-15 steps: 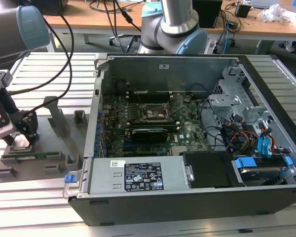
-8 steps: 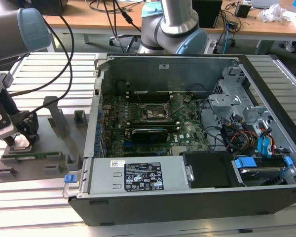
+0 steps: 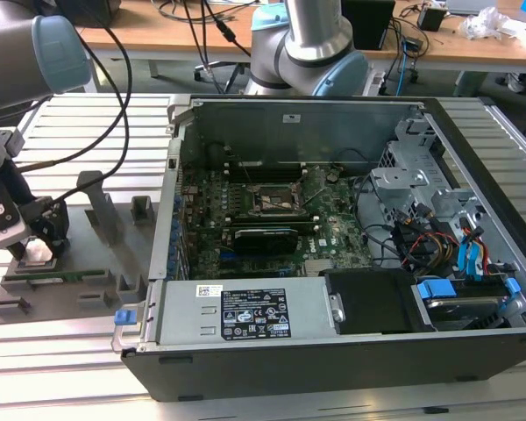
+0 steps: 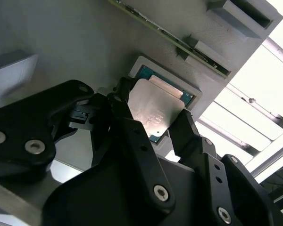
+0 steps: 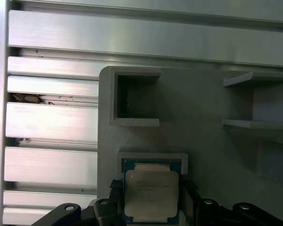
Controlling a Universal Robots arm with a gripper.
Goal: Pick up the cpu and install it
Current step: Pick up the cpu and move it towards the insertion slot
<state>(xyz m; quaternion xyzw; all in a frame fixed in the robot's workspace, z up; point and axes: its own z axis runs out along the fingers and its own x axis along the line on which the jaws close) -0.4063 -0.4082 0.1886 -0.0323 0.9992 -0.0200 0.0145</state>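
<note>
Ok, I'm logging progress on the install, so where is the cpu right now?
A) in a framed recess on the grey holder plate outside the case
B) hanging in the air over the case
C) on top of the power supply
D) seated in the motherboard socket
A: the cpu lies flat in the recess of the grey holder plate, with the gripper down at it.

On the bench (image 3: pixel 96 114), the open computer case (image 3: pixel 333 373) stood toward the exterior view's right, with a parts holder (image 3: pixel 92 294) just beside it on the exterior view's left. The cpu (image 5: pixel 151 195) lay in a recess near the holder's outer end, away from the case. The gripper (image 3: pixel 37 248) hung directly over it, and a memory stick (image 3: pixel 70 275) lay along the holder just in front. Inside the case, the socket (image 3: pixel 276 200) sat in the middle of the motherboard (image 3: pixel 237 189), behind the power supply (image 3: pixel 245 311).
</note>
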